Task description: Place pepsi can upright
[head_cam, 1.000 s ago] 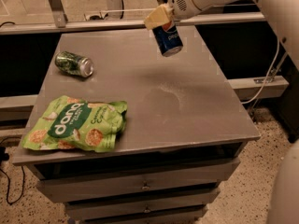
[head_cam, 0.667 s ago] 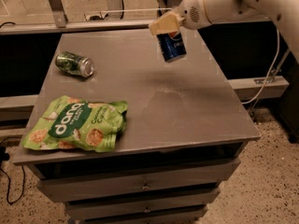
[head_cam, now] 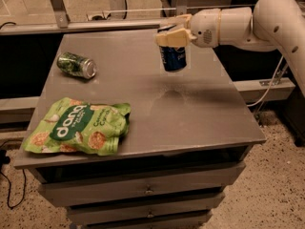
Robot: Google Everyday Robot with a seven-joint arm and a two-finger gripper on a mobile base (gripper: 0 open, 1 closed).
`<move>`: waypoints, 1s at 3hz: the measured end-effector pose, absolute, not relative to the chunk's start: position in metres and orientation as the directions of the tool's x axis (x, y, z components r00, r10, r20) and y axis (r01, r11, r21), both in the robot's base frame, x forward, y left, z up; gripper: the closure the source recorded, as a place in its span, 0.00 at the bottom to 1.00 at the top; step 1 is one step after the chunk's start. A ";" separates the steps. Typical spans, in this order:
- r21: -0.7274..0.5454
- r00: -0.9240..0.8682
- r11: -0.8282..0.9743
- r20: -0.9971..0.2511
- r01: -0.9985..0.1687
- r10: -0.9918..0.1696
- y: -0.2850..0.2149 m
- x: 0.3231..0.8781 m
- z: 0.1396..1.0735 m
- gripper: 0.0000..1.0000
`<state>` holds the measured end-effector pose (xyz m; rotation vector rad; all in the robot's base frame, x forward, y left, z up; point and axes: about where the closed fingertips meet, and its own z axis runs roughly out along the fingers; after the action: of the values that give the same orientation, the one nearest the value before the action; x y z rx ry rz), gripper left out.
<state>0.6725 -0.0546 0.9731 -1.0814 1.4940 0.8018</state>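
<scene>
Your fingers (head_cam: 166, 38), tan pads at the end of the gripper (head_cam: 174, 41), are clamped on the upper end of the pepsi can (head_cam: 174, 59). You hold the can close to upright, top end in the grip, with its blue body hanging below the pads. It sits over the far half of the worktop (head_cam: 205, 109), nearer the right edge than the left. Its lower end appears to hang clear of the grey surface, though you cannot be sure of the gap from this view.

Behind the gripper, the white wrist and arm (head_cam: 238, 26) run out past the right edge and bend down toward the near right.

Well apart from your can, near the far left corner, the green patterned can (head_cam: 76, 65) lies on its side with its silver end turned toward the right edge. At the front left corner a green snack bag (head_cam: 78, 129) lies flat, reaching almost to the front edge.

Under the worktop you can see stacked drawers (head_cam: 147, 191).
</scene>
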 end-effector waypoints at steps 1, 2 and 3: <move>-0.185 0.136 0.294 -0.974 -0.938 -0.180 -0.053 0.665 0.967 1.00; -0.314 0.277 0.231 -0.944 -0.921 -0.178 -0.051 0.661 0.955 1.00; -0.363 0.336 0.204 -0.929 -0.909 -0.153 -0.053 0.660 0.938 1.00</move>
<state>0.6598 -0.0532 0.9375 -1.2678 1.1204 0.7210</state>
